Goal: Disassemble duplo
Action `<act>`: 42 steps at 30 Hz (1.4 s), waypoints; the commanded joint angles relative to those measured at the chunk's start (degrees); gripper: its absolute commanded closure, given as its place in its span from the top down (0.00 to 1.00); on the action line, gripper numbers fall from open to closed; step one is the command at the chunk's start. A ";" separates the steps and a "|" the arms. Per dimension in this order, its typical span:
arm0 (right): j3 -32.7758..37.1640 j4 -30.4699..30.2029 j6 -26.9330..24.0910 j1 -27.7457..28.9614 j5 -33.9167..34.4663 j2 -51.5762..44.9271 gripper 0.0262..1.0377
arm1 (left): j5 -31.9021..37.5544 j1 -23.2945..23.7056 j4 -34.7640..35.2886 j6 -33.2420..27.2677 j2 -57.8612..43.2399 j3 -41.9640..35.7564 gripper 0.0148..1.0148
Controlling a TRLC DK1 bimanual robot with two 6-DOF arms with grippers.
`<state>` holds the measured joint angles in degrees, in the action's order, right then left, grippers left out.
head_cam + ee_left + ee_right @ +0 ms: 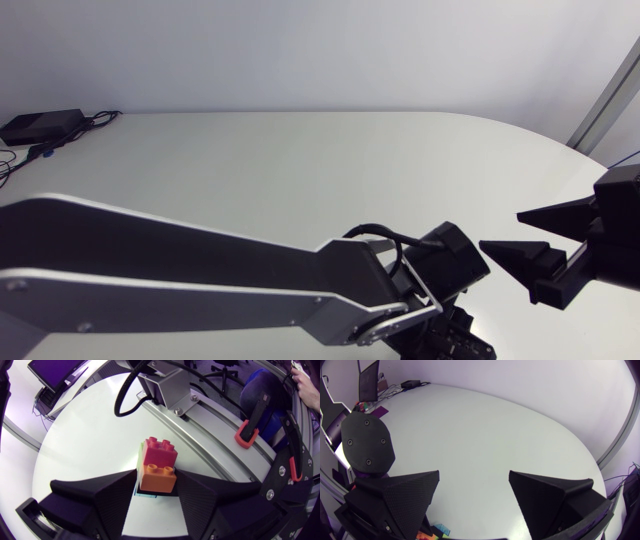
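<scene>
Duplo stack (158, 462), red over orange on green and blue bricks, is clamped at its lower end from both sides by the left hand (157, 491), its long axis pointing out ahead, while the right hand (500, 230) hovers just beside it, spread wide and empty, probably best placed to pull the free red end.

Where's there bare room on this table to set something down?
The broad white table is bare from the black box at its far corner across to the right gripper. Crowded: the near edge, where the left arm lies, its left gripper holding the duplo stack.
</scene>
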<state>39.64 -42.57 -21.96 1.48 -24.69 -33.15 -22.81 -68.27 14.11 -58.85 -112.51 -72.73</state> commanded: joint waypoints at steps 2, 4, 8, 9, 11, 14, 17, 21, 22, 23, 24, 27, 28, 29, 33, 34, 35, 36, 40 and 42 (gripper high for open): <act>-0.17 -1.03 -1.07 0.37 -0.54 0.36 0.96 | 0.48 -0.37 -1.63 0.49 -1.31 0.04 0.33; 0.00 -1.12 -1.07 0.37 -0.63 0.36 0.96 | 0.75 -0.46 -1.89 0.49 -1.22 0.31 0.33; 0.09 -1.03 -1.07 0.37 -0.71 0.27 0.96 | 0.84 -0.46 -2.16 0.31 -0.96 0.66 0.32; 0.09 -0.94 -1.07 0.46 -0.71 0.19 0.96 | 0.84 -0.46 -2.16 0.23 -0.87 0.83 0.31; 0.09 -0.76 -1.07 0.81 -0.63 0.19 0.96 | 0.84 -0.37 -2.42 0.14 -0.43 1.19 0.30; 0.44 -0.59 -1.07 1.34 -0.63 0.36 0.96 | 0.84 -0.11 -2.33 0.05 0.71 2.33 0.30; 0.88 -0.32 -1.07 1.69 -0.63 0.36 0.96 | 0.84 0.68 -2.33 -0.30 2.56 4.88 0.30; 1.58 0.55 -0.98 2.92 -0.63 0.45 0.96 | 0.75 3.06 -2.33 -1.27 5.90 9.18 0.30; 1.85 0.73 -0.81 2.92 -0.71 0.45 0.96 | 0.75 3.58 -2.33 -1.36 6.69 10.15 0.30; 2.11 0.82 -0.63 2.92 -0.71 0.36 0.96 | 0.75 3.93 -2.33 -1.62 7.66 11.38 0.30; 2.29 0.91 -0.46 2.83 -0.71 0.27 0.96 | 0.75 4.55 -2.33 -1.79 8.71 12.61 0.30; 2.37 1.87 -0.02 2.83 -0.71 0.01 0.96 | 0.75 7.01 -2.42 -2.32 11.61 15.51 0.30; 2.29 2.14 0.07 2.92 -0.71 -0.08 0.96 | 0.75 8.33 -2.51 -2.50 12.49 16.22 0.30; 1.93 2.58 0.07 2.92 -0.63 -0.16 0.96 | 0.75 9.82 -2.51 -2.85 13.46 17.01 0.30; -0.26 3.10 -0.28 1.95 -0.63 -0.96 0.96 | -0.22 15.45 -2.77 -3.20 16.00 18.76 0.30; -0.70 2.75 -0.90 1.07 -0.63 -1.13 0.96 | -1.10 17.03 -2.77 -3.20 16.27 18.94 0.30; -1.32 2.58 -1.34 -0.07 -0.36 -1.22 0.96 | -1.63 18.26 -2.77 -3.20 16.27 19.03 0.30; -1.84 2.58 -1.34 -1.56 0.17 -1.31 0.96 | -2.33 19.58 -2.77 -3.20 16.36 19.03 0.30; -3.34 2.14 -3.45 -10.35 3.95 -4.30 0.96 | -7.25 24.76 -2.68 -1.62 16.80 17.89 0.30; -3.34 1.87 -4.59 -12.64 3.33 -6.23 0.96 | -10.50 26.79 -0.93 -0.48 16.44 16.30 0.30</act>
<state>37.67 -40.34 -24.32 -9.10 -21.63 -37.56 -31.09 -43.05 12.40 -60.14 -97.06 -55.07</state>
